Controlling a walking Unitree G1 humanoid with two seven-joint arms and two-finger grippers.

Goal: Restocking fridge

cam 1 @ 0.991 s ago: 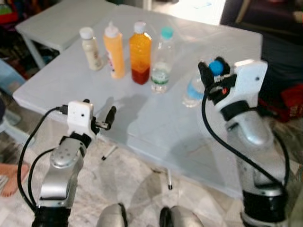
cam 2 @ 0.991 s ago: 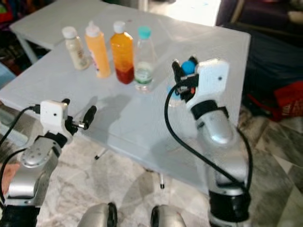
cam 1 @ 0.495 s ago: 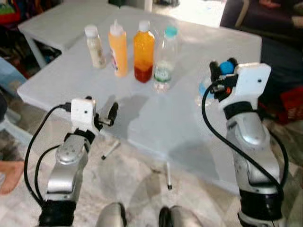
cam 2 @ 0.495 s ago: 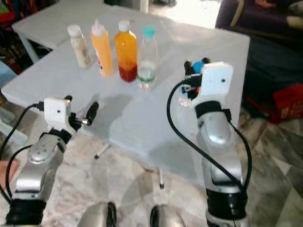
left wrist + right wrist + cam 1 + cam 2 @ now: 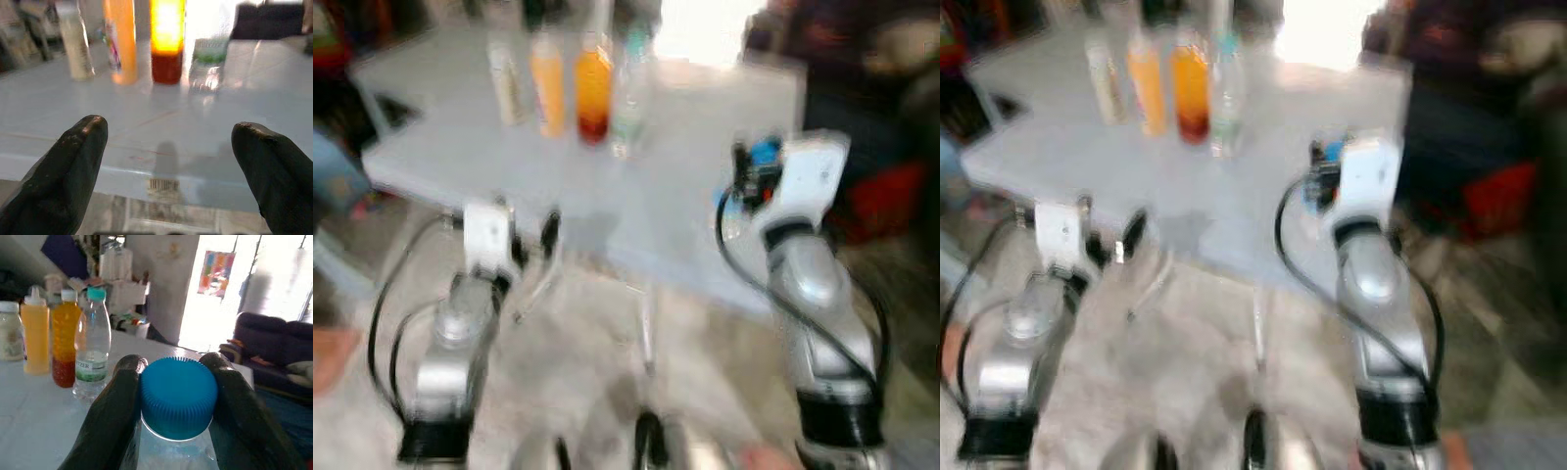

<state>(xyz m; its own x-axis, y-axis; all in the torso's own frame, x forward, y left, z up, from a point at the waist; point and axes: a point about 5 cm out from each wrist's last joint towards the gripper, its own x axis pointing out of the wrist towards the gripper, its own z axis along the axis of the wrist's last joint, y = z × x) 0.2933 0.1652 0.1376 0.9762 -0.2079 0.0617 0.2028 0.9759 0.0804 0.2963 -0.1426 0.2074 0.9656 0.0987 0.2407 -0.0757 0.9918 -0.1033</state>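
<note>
Your right gripper (image 5: 176, 401) is pinching a clear water bottle (image 5: 171, 453) at the neck, one black finger on each side just below its ribbed blue cap (image 5: 178, 396). In the head views (both badly blurred) that bottle sits at the gripper, level with the near right part of the white table (image 5: 685, 186); you cannot tell there whether it rests on the tabletop or hangs clear of it.

Four more containers stand in a row at the table's far left:
- a short bottle with a white cap (image 5: 10, 338), holding something cream-coloured
- a squeeze bottle (image 5: 34, 335) with a pointed nozzle, filled with yellow-orange sauce
- an orange bottle (image 5: 66, 345) with a white cap, its contents orange above and dark red at the bottom
- a clear water bottle with a teal cap (image 5: 90, 350), with a green-and-white label whose letters look like "...ZER", the rest too small to read

Your left gripper (image 5: 171, 171) hangs spread wide, holding nothing, at the table's near edge and facing that row. A small barcode sticker (image 5: 164, 184) shows on the table edge between its fingers, its digits unreadable
</note>
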